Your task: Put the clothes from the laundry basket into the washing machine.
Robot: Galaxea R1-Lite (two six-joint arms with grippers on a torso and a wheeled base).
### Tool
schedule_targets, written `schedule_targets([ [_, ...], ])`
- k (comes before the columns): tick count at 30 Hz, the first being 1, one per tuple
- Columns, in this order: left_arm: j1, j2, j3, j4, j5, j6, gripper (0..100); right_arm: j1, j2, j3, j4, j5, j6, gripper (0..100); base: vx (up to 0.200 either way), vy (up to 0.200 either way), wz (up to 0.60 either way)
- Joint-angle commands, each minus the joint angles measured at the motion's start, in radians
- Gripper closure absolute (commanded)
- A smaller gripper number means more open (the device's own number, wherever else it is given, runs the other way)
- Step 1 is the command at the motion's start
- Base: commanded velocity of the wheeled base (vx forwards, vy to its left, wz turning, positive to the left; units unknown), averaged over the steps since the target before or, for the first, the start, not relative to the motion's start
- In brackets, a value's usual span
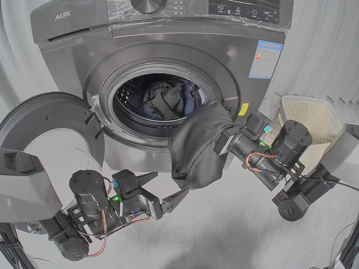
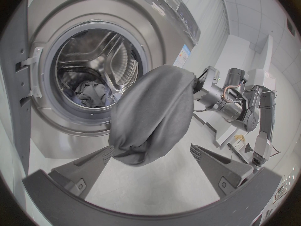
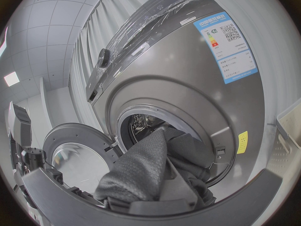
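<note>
The right gripper (image 1: 223, 142) is clamped on a dark grey garment (image 1: 198, 146), holding it just in front of the washing machine (image 1: 149, 45), at the lower right edge of the drum opening (image 1: 160, 105). The cloth drapes over the jaws and hangs in a loose bag below the door sill, so most of it is outside the drum. Dark clothes (image 1: 166, 98) already lie heaped inside. The round door (image 1: 48, 120) stands swung wide to the left. The left gripper (image 1: 164, 189) sits low before the machine with its jaws spread and nothing between them, just beside the hanging fold. The cream laundry basket (image 1: 310, 116) stands to the right, behind the right arm.

The garment looks light, limp and knitted. It probably folds wherever it is not supported, and its hanging end may snag on the rim. A pinch on a bunched fold near the top should hold; the trailing part likely needs carrying deeper in before letting go
</note>
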Motion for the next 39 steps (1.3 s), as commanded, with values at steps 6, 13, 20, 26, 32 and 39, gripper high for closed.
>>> schedule_targets([
  [6, -0.051, 0.059, -0.1, 0.0, -0.014, 0.001, 0, 0.047, 0.1, -0.095, 0.001, -0.021, -0.004, 100, 0.0, 0.0, 0.0],
  [13, -0.044, 0.139, -0.184, 0.0, -0.006, 0.003, 0, 0.11, 0.087, -0.108, 0.001, -0.023, -0.006, 100, 0.0, 0.0, 0.0],
  [20, -0.03, 0.208, -0.269, 0.001, 0.0, 0.003, 0, 0.153, 0.067, -0.109, 0.001, -0.044, -0.004, 100, 0.0, 0.0, 0.0],
  [26, 0.013, 0.263, -0.325, 0.001, 0.014, 0.044, 0, 0.171, 0.047, -0.101, 0.002, -0.059, -0.003, 100, 0.0, 0.0, 0.0],
  [32, 0.048, 0.286, -0.379, 0.001, 0.046, 0.061, 0, 0.171, 0.043, -0.072, 0.001, -0.073, -0.003, 100, 0.0, 0.0, 0.0],
  [39, 0.053, 0.306, -0.411, 0.001, 0.052, 0.061, 0, 0.194, 0.043, -0.054, 0.001, -0.082, 0.008, 100, 0.0, 0.0, 0.0],
])
